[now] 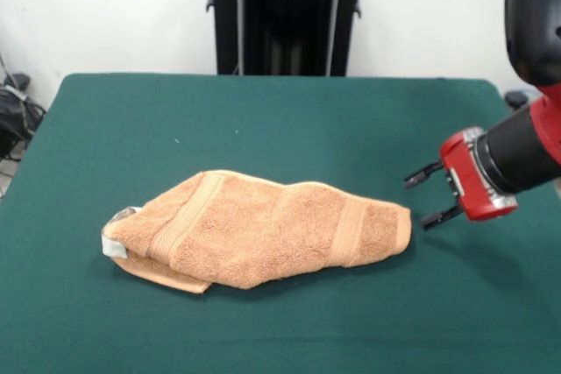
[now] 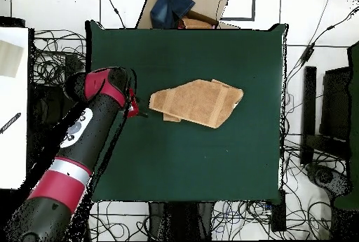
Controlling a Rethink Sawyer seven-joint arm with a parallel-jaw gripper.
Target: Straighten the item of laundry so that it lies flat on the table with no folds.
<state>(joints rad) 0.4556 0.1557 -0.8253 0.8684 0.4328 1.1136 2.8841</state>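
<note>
The orange-tan terry towel (image 1: 263, 231) lies folded and bunched in a long wedge near the middle of the dark green table (image 1: 263, 120). Two woven bands cross it and a white tag (image 1: 114, 245) pokes out at its left end. In the overhead view the towel (image 2: 198, 102) sits a little above the table's centre (image 2: 189, 162). My gripper (image 1: 429, 194) is open and empty. It points sideways at the towel's right end, just short of it and slightly above the cloth. In the overhead view the gripper (image 2: 140, 107) is just left of the towel.
The black pedestal (image 1: 285, 15) stands behind the table's far edge. In the overhead view a cardboard box with blue cloth (image 2: 184, 8) sits past the table's top edge, and cables (image 2: 52, 60) lie on the floor around it.
</note>
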